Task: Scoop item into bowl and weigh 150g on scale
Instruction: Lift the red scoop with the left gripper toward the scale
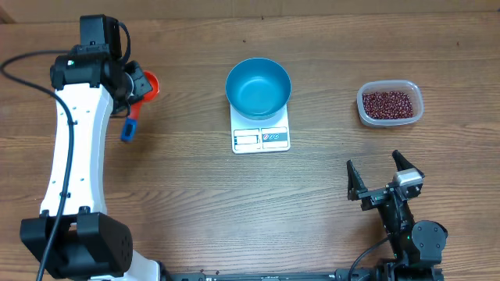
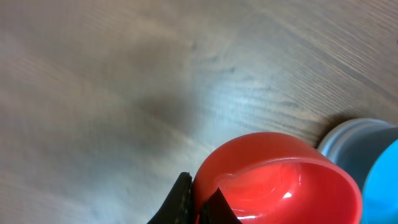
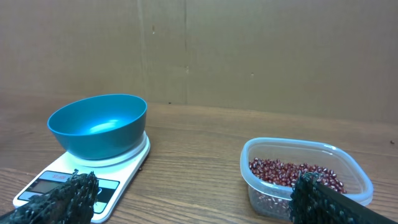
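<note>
Gripping the round red plastic scoop (image 2: 280,180) at its rim, the left gripper (image 2: 194,202) is pinched shut, likely ready for scooping. The small dark red-brown beans (image 1: 388,102) sit in a clear plastic tub (image 1: 420,101), well apart, past the deep blue bowl (image 1: 258,86) on the flat white scale (image 1: 261,138). The right gripper (image 1: 384,176) gapes open near the tub.

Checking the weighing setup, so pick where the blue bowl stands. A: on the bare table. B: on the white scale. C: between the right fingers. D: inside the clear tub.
B: the blue bowl rests on top of the white scale, apart from the clear tub of beans.
</note>
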